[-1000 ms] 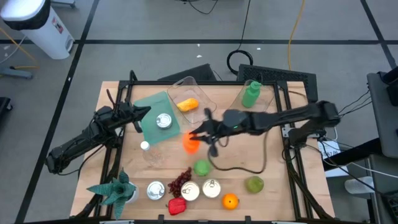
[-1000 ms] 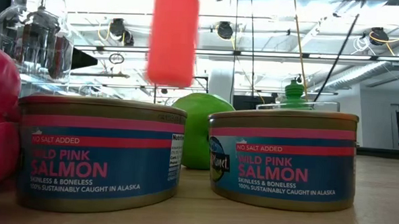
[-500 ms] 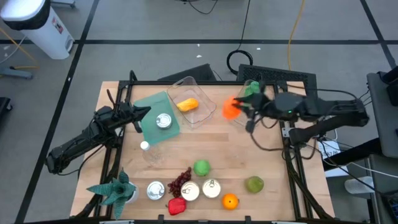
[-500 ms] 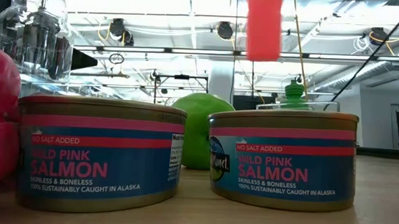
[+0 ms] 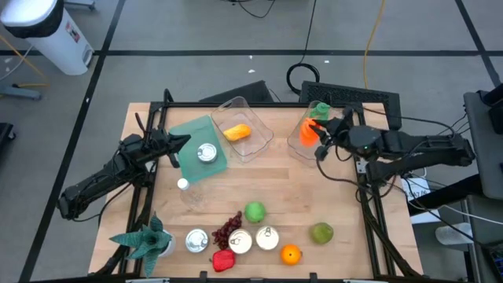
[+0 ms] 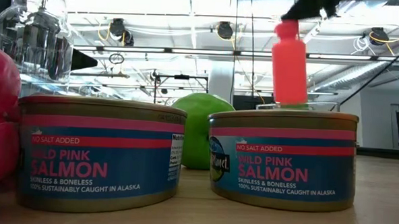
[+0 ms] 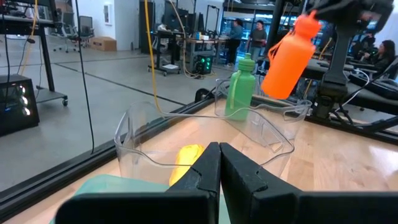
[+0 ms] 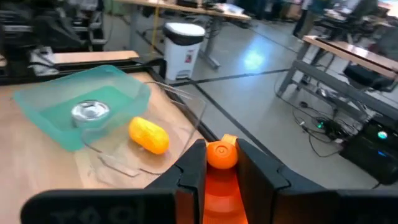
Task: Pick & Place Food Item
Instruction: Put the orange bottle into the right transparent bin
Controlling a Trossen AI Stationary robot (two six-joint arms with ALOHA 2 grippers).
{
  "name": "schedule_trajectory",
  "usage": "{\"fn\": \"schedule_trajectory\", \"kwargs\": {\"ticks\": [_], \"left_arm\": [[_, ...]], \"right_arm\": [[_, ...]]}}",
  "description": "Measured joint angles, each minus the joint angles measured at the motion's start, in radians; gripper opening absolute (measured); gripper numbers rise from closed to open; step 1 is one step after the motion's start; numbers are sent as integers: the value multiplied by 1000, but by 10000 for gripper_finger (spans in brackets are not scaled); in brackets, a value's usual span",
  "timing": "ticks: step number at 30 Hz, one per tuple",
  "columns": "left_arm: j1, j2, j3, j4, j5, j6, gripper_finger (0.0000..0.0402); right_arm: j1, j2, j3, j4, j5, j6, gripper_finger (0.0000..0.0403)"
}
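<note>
Your bench [image 5: 338, 196] carries the whole spread: cans, fruit and a small plant along the near edge, the containers at the far edge. Of those, the teal bin [image 5: 196, 140] holds a can, and the middle clear tub [image 5: 255, 130] holds a yellow food item [image 5: 236, 132], so each piece appears to be sorted into a container.

The clear tub on the right [image 5: 297, 149] is your target by the look of it: a green bottle [image 5: 317, 116] already stands upright in it.

Your right arm reaches across from the right side, and its end effector [image 5: 321, 135] pinches the orange bottle [image 5: 308, 131] by the cap at the very top, fingers [image 8: 193, 165] pressed to either side. Held from the top like that, the bottle hangs body-down over the tub, just beside the green one, ready to be lowered in standing.

Your left end effector [image 7: 219, 168] waits by the teal bin, fingers pressed together on nothing.
</note>
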Motion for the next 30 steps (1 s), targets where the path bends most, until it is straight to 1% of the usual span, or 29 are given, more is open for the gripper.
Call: {"fn": "schedule_trajectory", "kwargs": {"ticks": [5,8,12,16,25,30], "left_arm": [[0,0,0,0,0,-5,15],[0,0,0,0,0,-3,15],[0,0,0,0,0,-2,15],[0,0,0,0,0,-2,15],[0,0,0,0,0,-1,15],[0,0,0,0,0,0,15]], "right_arm": [[-46,-52,-175,121,-4,41,59],[-59,-61,-245,166,-27,75,62],[-64,-61,-326,274,-35,123,65],[-64,-60,-404,367,-43,128,61],[-64,-62,-545,572,-23,150,66],[-64,-60,-559,625,-28,132,68]]}}
